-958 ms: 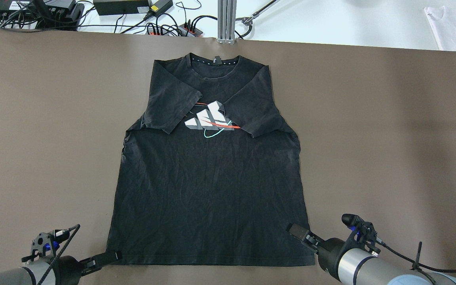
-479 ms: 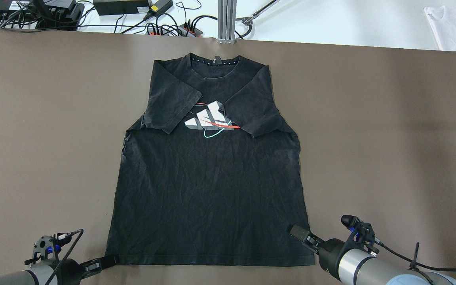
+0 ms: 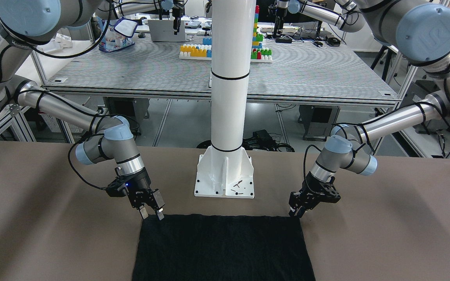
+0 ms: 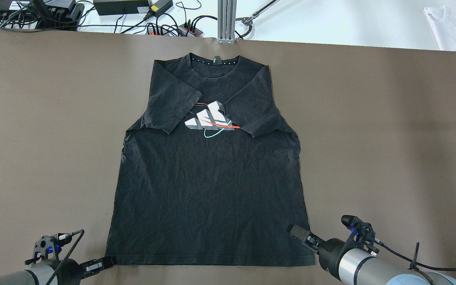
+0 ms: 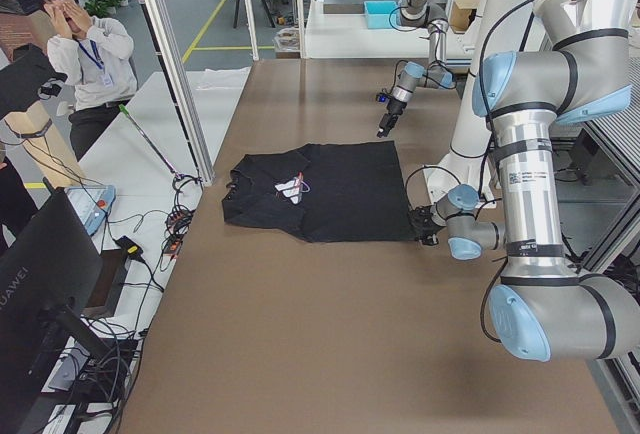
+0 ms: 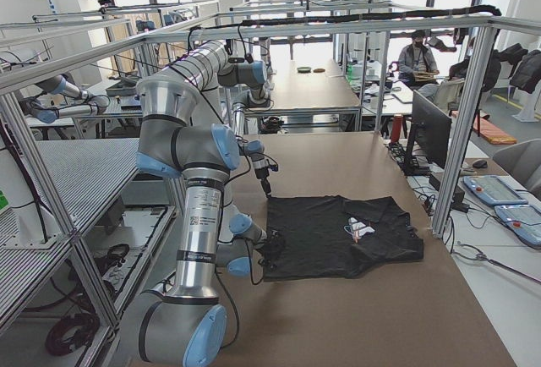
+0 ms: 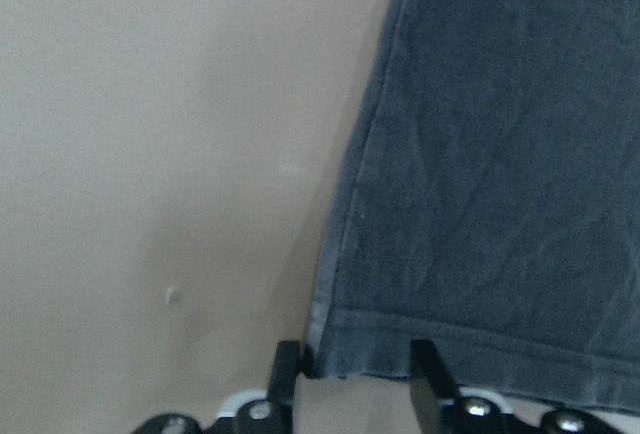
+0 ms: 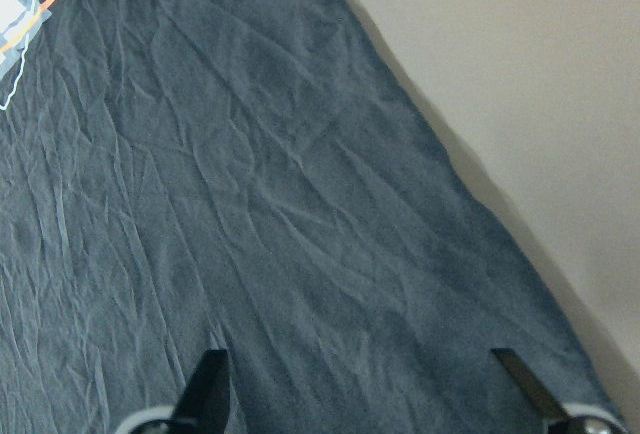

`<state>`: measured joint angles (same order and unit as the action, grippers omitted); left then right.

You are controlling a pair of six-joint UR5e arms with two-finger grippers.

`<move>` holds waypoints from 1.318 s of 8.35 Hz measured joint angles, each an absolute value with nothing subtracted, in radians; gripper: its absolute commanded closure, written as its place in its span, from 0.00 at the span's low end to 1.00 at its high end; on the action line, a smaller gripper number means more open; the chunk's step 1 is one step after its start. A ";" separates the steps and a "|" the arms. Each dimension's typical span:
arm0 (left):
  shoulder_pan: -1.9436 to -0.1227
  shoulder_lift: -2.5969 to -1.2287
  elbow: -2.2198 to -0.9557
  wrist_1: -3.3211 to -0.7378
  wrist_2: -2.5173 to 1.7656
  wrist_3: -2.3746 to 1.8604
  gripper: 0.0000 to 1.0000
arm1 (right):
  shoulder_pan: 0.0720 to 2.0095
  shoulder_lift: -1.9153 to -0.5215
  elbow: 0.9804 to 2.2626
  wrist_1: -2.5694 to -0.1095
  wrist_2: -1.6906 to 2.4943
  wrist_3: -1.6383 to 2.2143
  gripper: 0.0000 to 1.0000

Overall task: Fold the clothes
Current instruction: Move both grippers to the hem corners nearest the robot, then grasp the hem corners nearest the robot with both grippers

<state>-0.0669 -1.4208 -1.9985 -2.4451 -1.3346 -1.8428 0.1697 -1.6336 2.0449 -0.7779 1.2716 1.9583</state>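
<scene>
Left wrist-mounted | left jaws part-open, straddling clothes (image 7: 480,154) hem corner | right jaws spread wide above clothes, gripping nothing

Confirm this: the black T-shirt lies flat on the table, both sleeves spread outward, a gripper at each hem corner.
Not the sleeves: the overhead view shows both folded inward over the chest of the black T-shirt. The rest stands.
</scene>
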 measured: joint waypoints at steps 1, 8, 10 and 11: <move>-0.067 -1.419 -1.997 -2.445 -1.335 -1.842 0.52 | 0.170 -1.634 2.045 -0.778 1.271 1.958 0.08; -0.069 -1.418 -1.995 -2.444 -1.333 -1.835 1.00 | 0.169 -1.639 2.022 -0.779 1.271 1.942 0.09; -0.069 -1.421 -1.996 -2.444 -1.333 -1.832 1.00 | 0.156 -1.651 1.971 -0.778 1.261 1.927 0.10; -0.069 -1.423 -1.996 -2.444 -1.333 -1.832 1.00 | 0.141 -1.659 1.960 -0.778 1.254 1.918 0.11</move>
<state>-0.0690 -1.4227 -1.9956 -2.4436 -1.3330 -1.8319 0.1409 -1.6592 1.9597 -0.7779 1.2541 1.9180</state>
